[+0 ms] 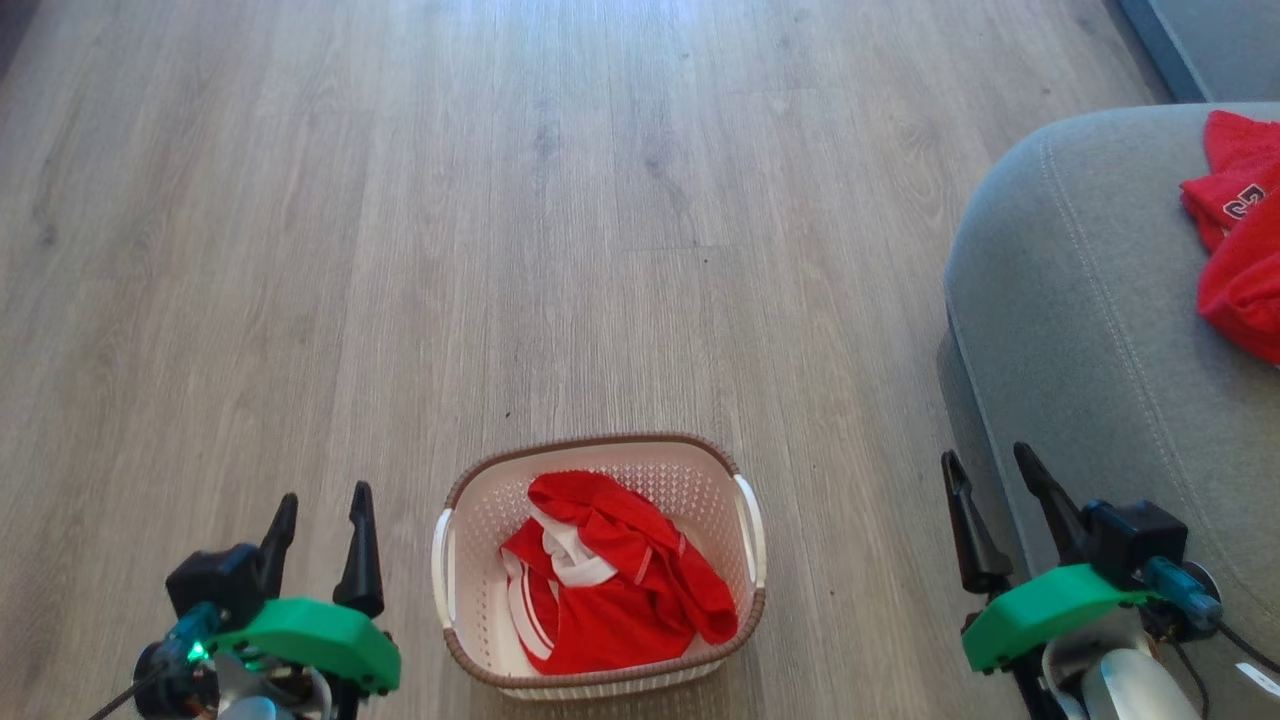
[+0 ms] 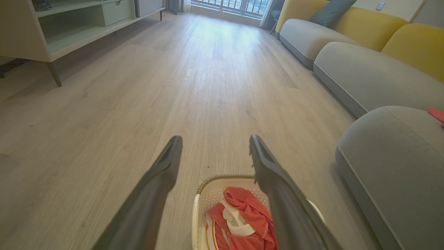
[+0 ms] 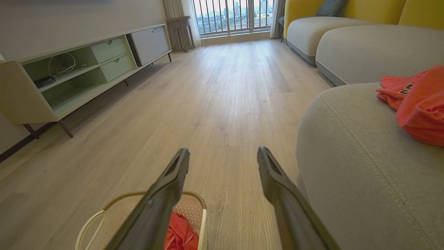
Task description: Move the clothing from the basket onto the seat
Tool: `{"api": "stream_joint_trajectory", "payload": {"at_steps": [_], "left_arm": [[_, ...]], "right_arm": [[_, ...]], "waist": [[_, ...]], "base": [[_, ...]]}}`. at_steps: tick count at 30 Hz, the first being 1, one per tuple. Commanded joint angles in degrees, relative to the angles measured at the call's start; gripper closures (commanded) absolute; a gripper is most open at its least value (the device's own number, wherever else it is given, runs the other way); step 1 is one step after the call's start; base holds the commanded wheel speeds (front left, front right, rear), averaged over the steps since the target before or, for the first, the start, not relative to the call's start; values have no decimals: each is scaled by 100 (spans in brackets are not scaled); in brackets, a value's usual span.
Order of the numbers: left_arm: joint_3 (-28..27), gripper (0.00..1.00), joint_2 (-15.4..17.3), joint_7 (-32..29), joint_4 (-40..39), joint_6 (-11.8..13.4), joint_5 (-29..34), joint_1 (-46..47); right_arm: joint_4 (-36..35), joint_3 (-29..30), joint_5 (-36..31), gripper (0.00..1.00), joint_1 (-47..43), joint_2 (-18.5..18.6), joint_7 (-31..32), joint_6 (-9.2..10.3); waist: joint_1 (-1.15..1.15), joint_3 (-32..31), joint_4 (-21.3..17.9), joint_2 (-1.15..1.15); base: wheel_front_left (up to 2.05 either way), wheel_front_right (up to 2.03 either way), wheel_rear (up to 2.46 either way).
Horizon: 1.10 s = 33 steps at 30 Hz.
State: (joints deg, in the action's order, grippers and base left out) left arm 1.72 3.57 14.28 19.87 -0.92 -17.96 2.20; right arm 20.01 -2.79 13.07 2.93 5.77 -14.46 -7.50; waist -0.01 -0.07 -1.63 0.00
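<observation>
Head view: one basket (image 1: 597, 440), two clothing heaps (image 1: 610, 585).

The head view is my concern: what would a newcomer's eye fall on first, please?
Bright red clothing bunched in the cream basket, bottom centre on the floor. Another red garment lies on the grey seat at right. The open left gripper and right gripper flank the basket.

- Head view: high up, looking steeply down at floor (image 1: 400, 250), basket (image 1: 590, 440) close at bottom, seat (image 1: 1080, 330) at right.
- Wrist views: low, facing forward along floor toward window (image 3: 232, 14) (both share basket, seat).
</observation>
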Motion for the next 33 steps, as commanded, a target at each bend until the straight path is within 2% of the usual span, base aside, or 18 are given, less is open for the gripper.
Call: {"api": "stream_joint_trajectory", "payload": {"at_steps": [1,19,33], "left_arm": [[-214,0,1,72,-163,-25,68,166],[-344,0,-66,72,-120,-151,182,193],[-220,0,-68,72,-184,-114,128,254]], "right_arm": [[-180,-139,-61,0,221,28,-53,1],[-158,-40,-78,0,270,47,-53,1],[-296,63,-101,0,322,42,-53,1]], "waist": [[1,3,-6,0],[1,2,-133,0],[1,264,-195,0]], "base": [[0,0,0],[0,0,0],[0,0,0]]}}
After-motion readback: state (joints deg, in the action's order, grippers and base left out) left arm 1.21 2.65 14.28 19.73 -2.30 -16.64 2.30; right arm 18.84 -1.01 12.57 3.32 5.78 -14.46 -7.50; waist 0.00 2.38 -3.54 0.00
